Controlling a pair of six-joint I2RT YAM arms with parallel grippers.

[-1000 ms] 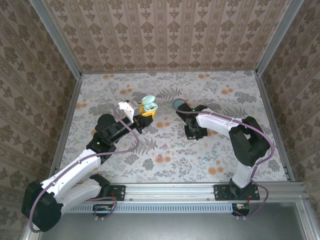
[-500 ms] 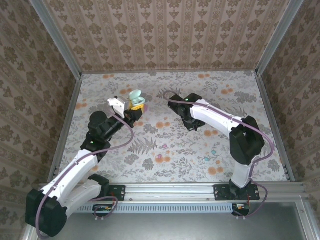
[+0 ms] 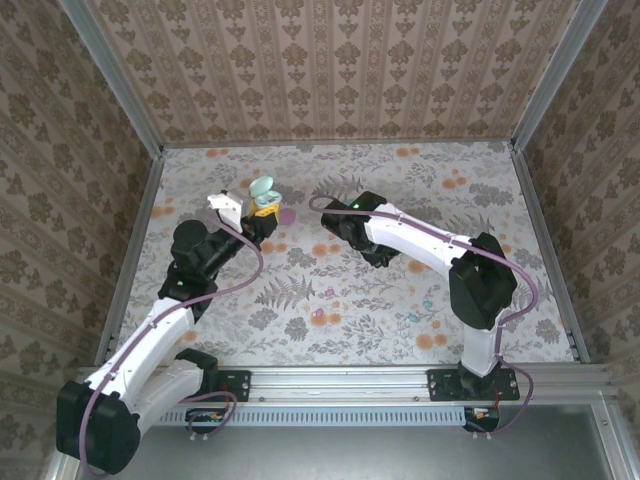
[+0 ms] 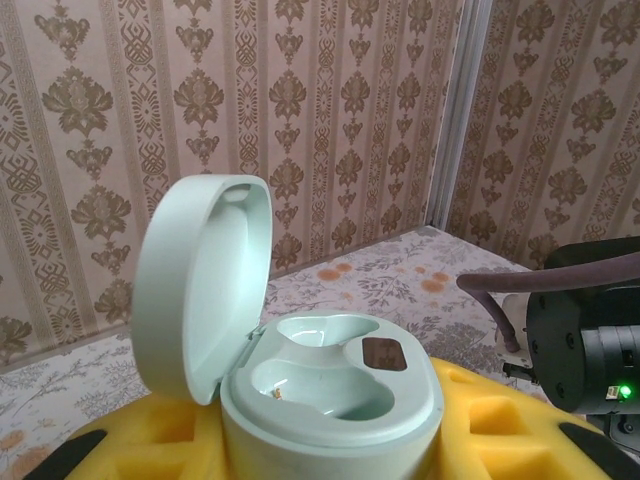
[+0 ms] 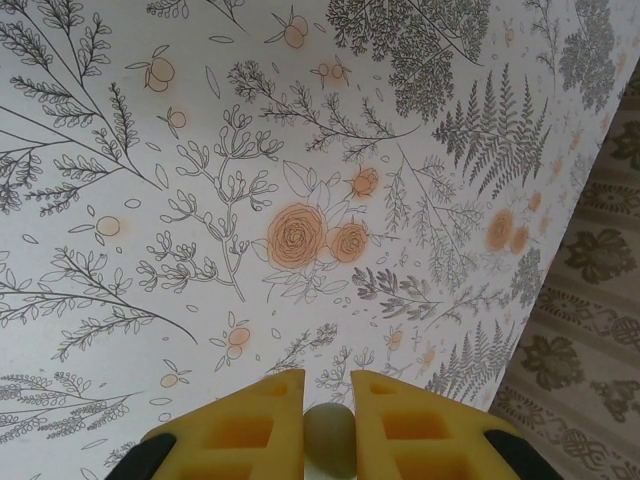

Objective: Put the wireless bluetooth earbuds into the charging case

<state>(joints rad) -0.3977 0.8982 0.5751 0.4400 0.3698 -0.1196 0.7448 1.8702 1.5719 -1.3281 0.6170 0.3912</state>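
Right wrist: right pincer clenched on perhaps an earbud; left pincer grasps the open case.

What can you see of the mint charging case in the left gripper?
Mint-green, glossy plastic, pebble-shaped charging case, upright, clamped at its base between the left gripper's yellow foam pads. Its hinged lid stands open. Two moulded wells look empty; a small dark square sits beside them.

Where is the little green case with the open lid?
In the top view the mint-green charging case is held up by the left gripper, left of the table's middle toward the back wall; the right gripper is well off to its right and nearer the front.
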